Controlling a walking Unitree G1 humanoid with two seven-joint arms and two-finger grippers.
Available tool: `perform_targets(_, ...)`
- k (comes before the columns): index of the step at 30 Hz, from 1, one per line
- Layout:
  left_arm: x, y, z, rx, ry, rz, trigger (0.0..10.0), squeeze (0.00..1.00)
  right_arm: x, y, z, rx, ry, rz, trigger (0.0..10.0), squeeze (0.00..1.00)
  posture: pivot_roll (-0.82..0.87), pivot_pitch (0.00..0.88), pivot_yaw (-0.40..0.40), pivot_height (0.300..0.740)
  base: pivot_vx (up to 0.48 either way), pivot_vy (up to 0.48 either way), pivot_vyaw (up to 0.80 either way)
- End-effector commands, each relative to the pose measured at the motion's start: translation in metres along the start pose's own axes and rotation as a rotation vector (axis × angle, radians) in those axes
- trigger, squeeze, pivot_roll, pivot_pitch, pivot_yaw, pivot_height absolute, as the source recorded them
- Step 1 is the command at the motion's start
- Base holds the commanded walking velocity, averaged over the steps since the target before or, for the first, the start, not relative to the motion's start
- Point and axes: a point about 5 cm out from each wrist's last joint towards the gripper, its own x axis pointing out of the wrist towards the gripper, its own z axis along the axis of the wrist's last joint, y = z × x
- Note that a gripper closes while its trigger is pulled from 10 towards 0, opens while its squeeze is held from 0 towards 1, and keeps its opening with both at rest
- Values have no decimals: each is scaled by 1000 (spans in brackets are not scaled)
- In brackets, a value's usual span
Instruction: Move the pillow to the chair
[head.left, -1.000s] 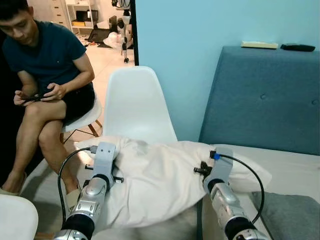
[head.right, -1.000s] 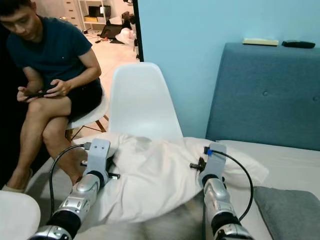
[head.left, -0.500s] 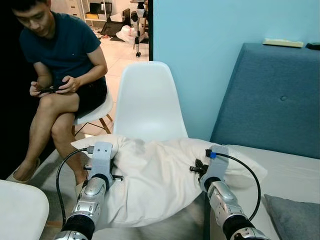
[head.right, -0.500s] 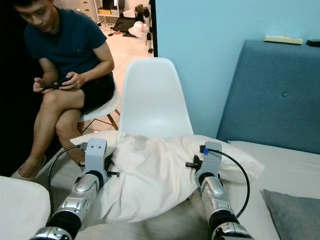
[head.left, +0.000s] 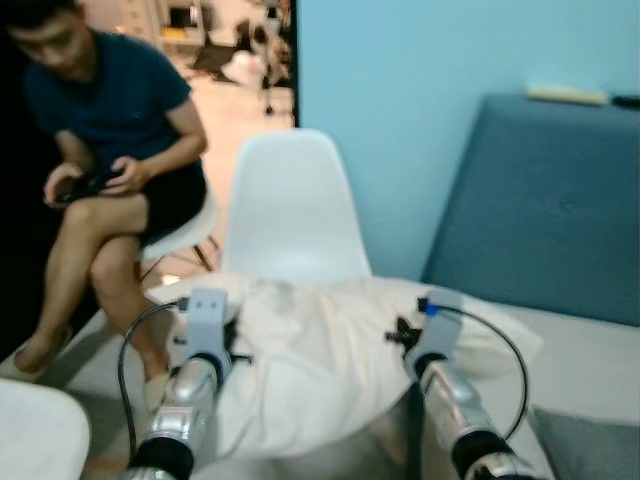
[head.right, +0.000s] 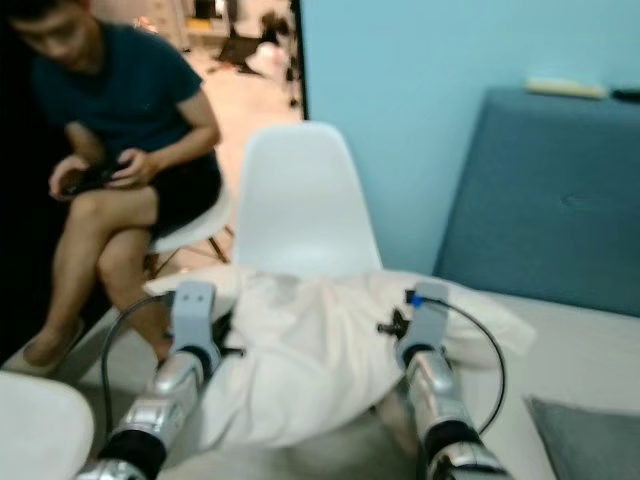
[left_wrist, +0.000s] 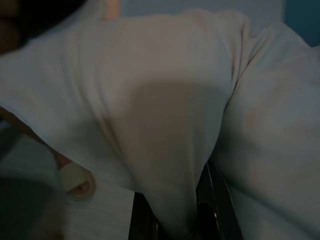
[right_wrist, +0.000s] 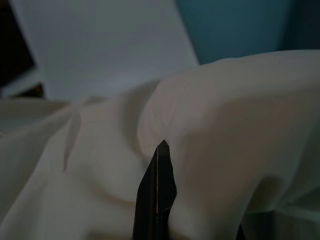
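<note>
I hold a white pillow (head.left: 320, 360) up between both arms, just in front of an empty white chair (head.left: 295, 210) whose seat is hidden behind it. My left gripper (head.left: 222, 335) is shut on the pillow's left end; the left wrist view has cloth bunched between its black fingers (left_wrist: 142, 220). At the pillow's right end my right gripper (head.left: 408, 335) is shut on the cloth, and the right wrist view has a black fingertip (right_wrist: 159, 190) pressed into a fold of the pillow (right_wrist: 215, 125). The picture is blurred.
A person (head.left: 100, 190) sits on another white chair at the left, legs crossed, holding a phone. A bed with a blue headboard (head.left: 540, 200) and pale mattress (head.left: 590, 350) lies to the right. A white rounded surface (head.left: 35, 435) is at the bottom left.
The whole picture has shifted slightly and gone blurred, so the camera has moved. The pillow stays held in both grippers in front of the chair.
</note>
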Motion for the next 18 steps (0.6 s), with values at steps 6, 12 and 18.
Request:
perform_targets(6, 1, 7, 10, 16, -50, 7, 10000, 0, 4, 14, 10, 21, -69, 54, 10000, 0, -39, 19, 26, 740, 329, 0, 0)
perform_targets(12, 1, 8, 11, 22, -51, 4, 10000, 0, 3, 14, 9, 30, -76, 53, 10000, 0, -39, 25, 29, 740, 323, 0, -769)
perform_targets(18, 1, 7, 11, 25, -49, -2, 10000, 0, 2, 14, 9, 30, -82, 42, 10000, 0, -41, 28, 33, 740, 317, 0, 0)
